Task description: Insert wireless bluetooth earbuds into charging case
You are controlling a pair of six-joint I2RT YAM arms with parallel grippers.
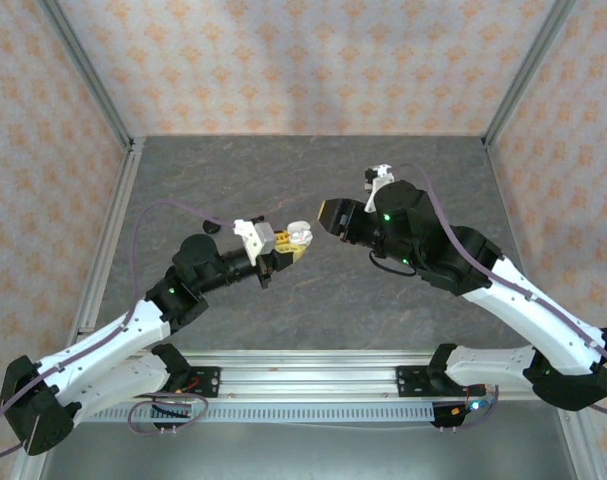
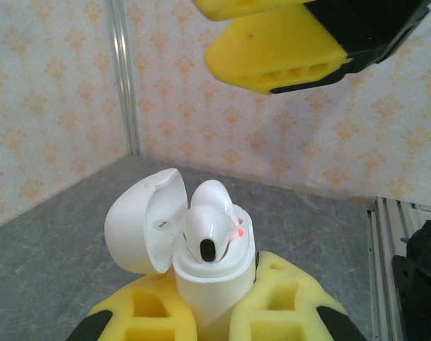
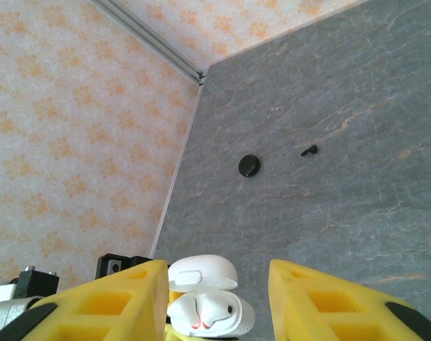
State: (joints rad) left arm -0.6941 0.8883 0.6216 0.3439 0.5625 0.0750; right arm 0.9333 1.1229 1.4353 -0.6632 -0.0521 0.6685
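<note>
The white charging case [image 2: 214,280] stands upright, held up off the table between the yellow pads of my left gripper [image 2: 211,302], which is shut on its body. Its lid [image 2: 143,222] is swung open to the left. Two white earbuds [image 2: 206,231] sit in the case with red lights glowing at their stems. My right gripper [image 1: 326,215] is open just right of the case [image 1: 299,233], and its fingers [image 2: 272,53] hang above the case in the left wrist view. From the right wrist, the case [image 3: 211,316] lies below and between the spread jaws.
A black earbud [image 3: 309,150] lies on the grey table [image 3: 357,199] farther out, with a round black object [image 3: 249,165] beside it. That object [image 1: 209,228] sits just beyond my left arm. Patterned walls and aluminium posts enclose the table.
</note>
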